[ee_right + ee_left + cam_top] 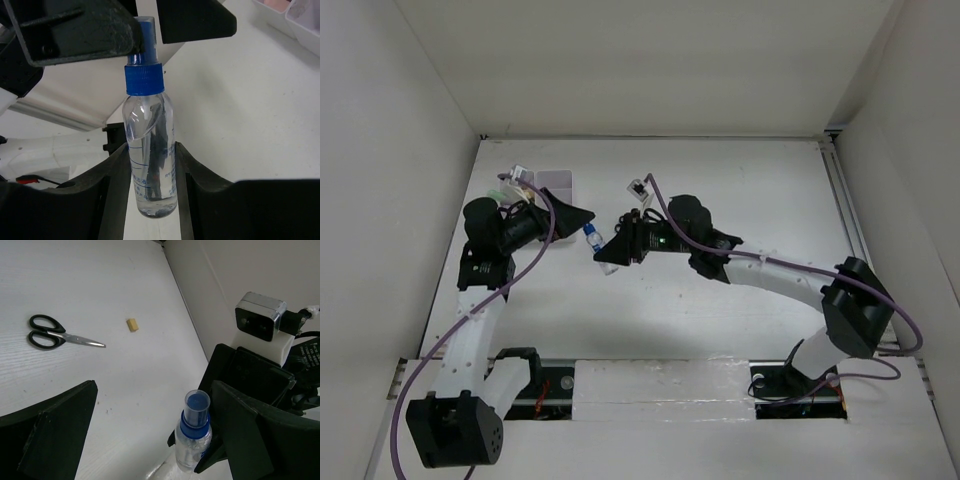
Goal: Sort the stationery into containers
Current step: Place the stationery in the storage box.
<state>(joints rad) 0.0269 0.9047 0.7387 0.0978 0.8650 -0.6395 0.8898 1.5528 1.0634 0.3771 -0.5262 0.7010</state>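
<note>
White matte table (650, 300), lightly speckled, boxed in by plain white walls (650, 60) on the left, far and right sides. Two black-and-white arms were mounted at the near edge, with purple cables looped along them.

The white organiser tray (560, 178) sat at the far left of the table, partly hidden behind the left arm. Its contents were too small to sort out from above.

In the left wrist view, black-handled scissors (50, 336) lay flat on the table, closed, blades pointing right. A small pale-yellow block (132, 325) lay near them but apart, not touching.

The blue-capped clear bottle (149, 150) was held off the table around the middle, between the two grippers. From above, its long axis ran diagonally, cap toward the far left and base toward the near right. It held clear liquid and had blue print on the body.

The right gripper (150, 167) was clamped on the lower body of the bottle, one finger on each side and both touching.

The left gripper (152, 407) was spread wide and had hold of nothing. The cap stood between its fingers, close to one of them. In the right wrist view that finger (85, 30) overlapped the nozzle, and I couldn't tell whether it actually touched.
</note>
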